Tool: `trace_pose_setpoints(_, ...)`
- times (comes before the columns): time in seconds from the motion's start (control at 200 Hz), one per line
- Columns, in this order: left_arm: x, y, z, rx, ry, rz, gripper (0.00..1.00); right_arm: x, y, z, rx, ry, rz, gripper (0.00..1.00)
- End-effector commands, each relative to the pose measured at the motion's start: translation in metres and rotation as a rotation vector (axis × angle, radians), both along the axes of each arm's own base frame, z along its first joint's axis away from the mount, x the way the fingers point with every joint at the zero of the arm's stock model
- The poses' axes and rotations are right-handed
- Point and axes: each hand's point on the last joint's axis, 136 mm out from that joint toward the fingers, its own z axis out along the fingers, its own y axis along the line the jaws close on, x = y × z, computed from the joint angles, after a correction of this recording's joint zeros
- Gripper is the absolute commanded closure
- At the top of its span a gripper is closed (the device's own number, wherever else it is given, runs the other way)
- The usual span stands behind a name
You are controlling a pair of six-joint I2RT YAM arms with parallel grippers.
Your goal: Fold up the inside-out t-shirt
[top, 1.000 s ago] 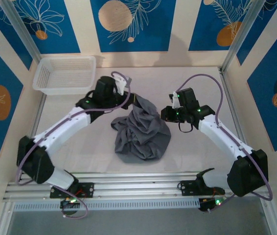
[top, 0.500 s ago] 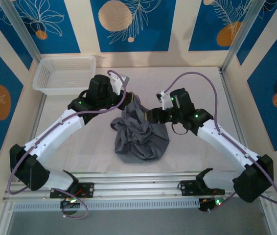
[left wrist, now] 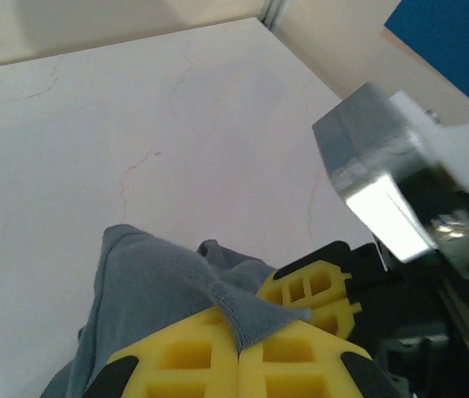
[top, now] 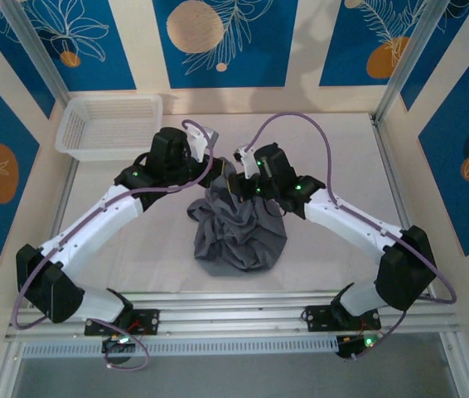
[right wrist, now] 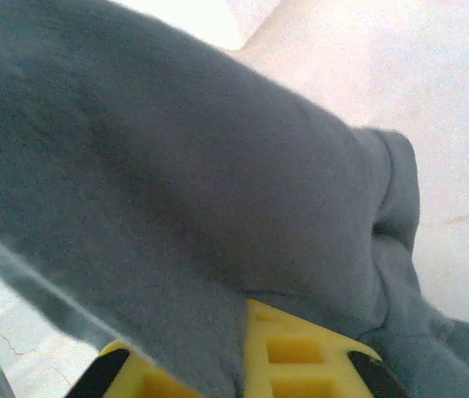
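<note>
The right hand has swung in from the right over the last second and now meets the left hand at the raised peak of the inside-out t-shirt. Both hands are pressed together, each pinching grey fabric. The rest of the shirt lies crumpled mid-counter.

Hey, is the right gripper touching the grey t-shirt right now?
Touching. In the right wrist view the t-shirt lies over the right gripper, its fabric draped on the yellow fingers and running into the seam between them.
</note>
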Motion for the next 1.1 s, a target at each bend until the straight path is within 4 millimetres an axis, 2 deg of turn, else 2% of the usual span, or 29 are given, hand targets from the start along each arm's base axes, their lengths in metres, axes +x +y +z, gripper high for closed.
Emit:
trace_pose_setpoints(0.0,0.008,0.023,0.017,0.011,-0.031,0.116,1.0,0.001,-0.004,-0.008,0.036,0.099,-0.062,0.91)
trace_pose_setpoints(0.075,0.013,0.032,0.02,-0.012,-0.013,0.156,1.0,-0.004,-0.005,-0.036,0.02,0.19,-0.084,0.73)
trace_pose_setpoints(0.095,0.014,0.034,0.022,-0.018,-0.01,0.163,1.0,-0.005,-0.008,-0.044,0.008,0.215,-0.105,0.71)
trace_pose_setpoints(0.14,0.016,0.037,0.024,-0.025,-0.01,0.178,1.0,-0.006,-0.014,-0.059,-0.009,0.257,-0.143,0.72)
trace_pose_setpoints(0.195,0.02,0.044,0.025,-0.02,-0.013,0.203,1.0,-0.009,-0.017,-0.068,0.009,0.294,-0.152,0.78)
trace_pose_setpoints(0.285,0.027,0.056,0.026,-0.016,-0.007,0.251,1.0,-0.015,-0.015,-0.069,0.086,0.351,-0.119,0.87)
trace_pose_setpoints(0.345,0.032,0.063,0.026,-0.022,0.006,0.276,1.0,-0.018,-0.016,-0.068,0.114,0.384,-0.117,0.88)
trace_pose_setpoints(0.445,0.041,0.071,0.026,-0.034,0.026,0.296,1.0,-0.026,-0.008,-0.057,0.197,0.416,-0.066,0.88)
trace_pose_setpoints(0.54,0.048,0.071,0.025,-0.049,0.046,0.296,1.0,-0.038,0.009,-0.037,0.342,0.456,0.034,0.88)
trace_pose_setpoints(0.6,0.051,0.068,0.023,-0.062,0.061,0.283,1.0,-0.047,0.021,-0.019,0.45,0.483,0.113,0.81)
trace_pose_setpoints(0.675,0.053,0.061,0.02,-0.082,0.079,0.257,1.0,-0.05,0.028,-0.002,0.562,0.508,0.145,0.64)
trace_pose_setpoints(0.72,0.054,0.058,0.017,-0.091,0.091,0.249,1.0,-0.049,0.03,0.005,0.614,0.516,0.149,0.62)
trace_pose_setpoints(0.785,0.055,0.056,0.012,-0.099,0.108,0.246,1.0,-0.046,0.033,0.014,0.668,0.513,0.155,0.66)
trace_pose_setpoints(0.995,0.056,0.056,0.007,-0.105,0.121,0.251,1.0,-0.035,0.038,0.021,0.722,0.475,0.166,0.69)
trace_pose_setpoints(1.095,0.056,0.06,0.008,-0.102,0.115,0.26,1.0,-0.039,0.041,0.014,0.701,0.485,0.197,0.67)
